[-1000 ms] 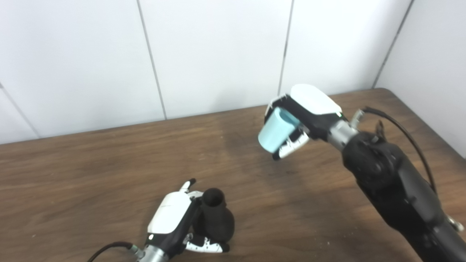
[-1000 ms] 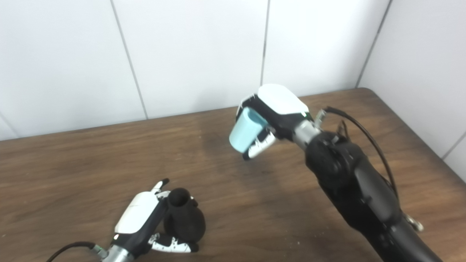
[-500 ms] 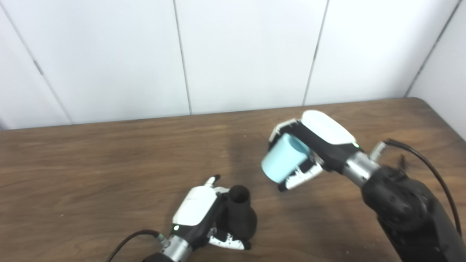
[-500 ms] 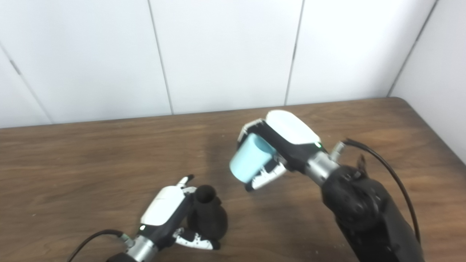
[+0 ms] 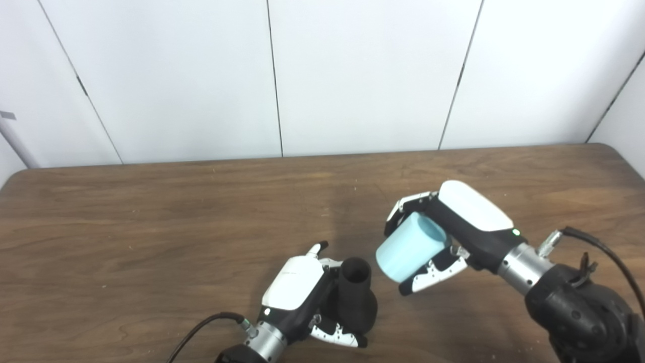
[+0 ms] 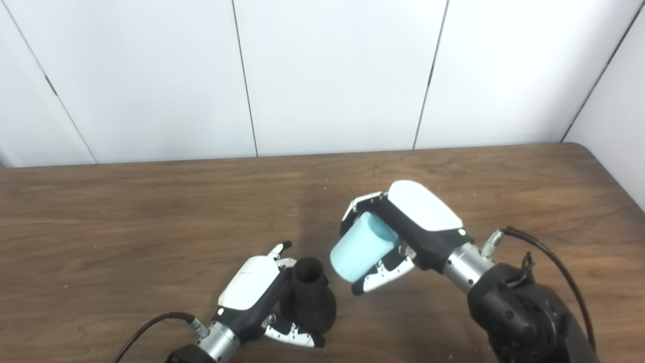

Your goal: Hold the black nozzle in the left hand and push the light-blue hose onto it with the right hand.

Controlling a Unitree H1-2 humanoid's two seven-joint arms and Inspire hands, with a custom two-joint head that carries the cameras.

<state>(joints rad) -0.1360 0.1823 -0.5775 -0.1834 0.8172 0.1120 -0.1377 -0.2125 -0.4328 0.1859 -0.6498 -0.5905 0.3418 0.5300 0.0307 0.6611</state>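
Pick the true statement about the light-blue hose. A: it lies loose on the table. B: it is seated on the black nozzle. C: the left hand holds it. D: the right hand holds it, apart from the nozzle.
D: the right hand grips the light-blue hose, with a gap to the black nozzle.

One black nozzle (image 5: 355,301), upright, in left hand. One light-blue hose (image 5: 407,247), short piece, in right hand. Two hands: left hand (image 5: 307,297), right hand (image 5: 453,229). Two arms, both from bottom edge. Two cables: one at left wrist (image 5: 201,326), one at right wrist (image 5: 604,252). One table (image 5: 151,227), brown wood. Wall behind: four panel seams visible in left eye view.
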